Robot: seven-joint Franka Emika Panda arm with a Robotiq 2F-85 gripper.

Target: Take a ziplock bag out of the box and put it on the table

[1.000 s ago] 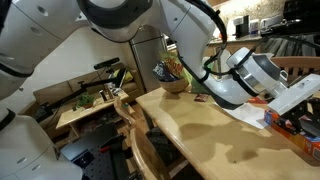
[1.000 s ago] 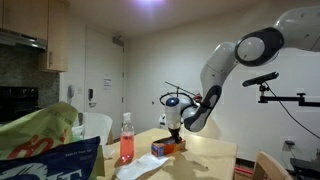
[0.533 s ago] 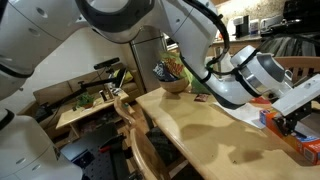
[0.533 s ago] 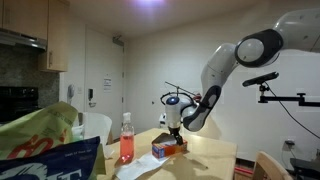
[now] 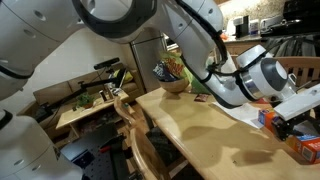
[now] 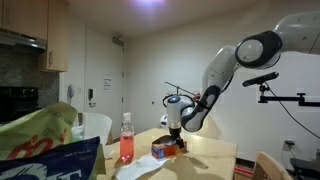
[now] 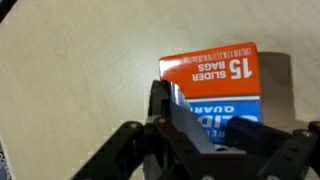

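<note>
The box is an orange-red carton with a blue panel and white "15 SLIDER BAGS" lettering, lying flat on the pale tan table. My gripper hangs tilted over its blue end. Its dark fingers stand apart, one at the box's left edge and one over the blue panel. In both exterior views the gripper is down at the box. The ziplock bag shows, clear and shiny, between the fingers.
A pink spray bottle stands beside the box, with white crumpled material in front. A wooden bowl sits at the table's far end, a chair at its side, and a cluttered bench beyond.
The wrist has barely moved, keeping the fingers down at the box. The box has shifted slightly.
</note>
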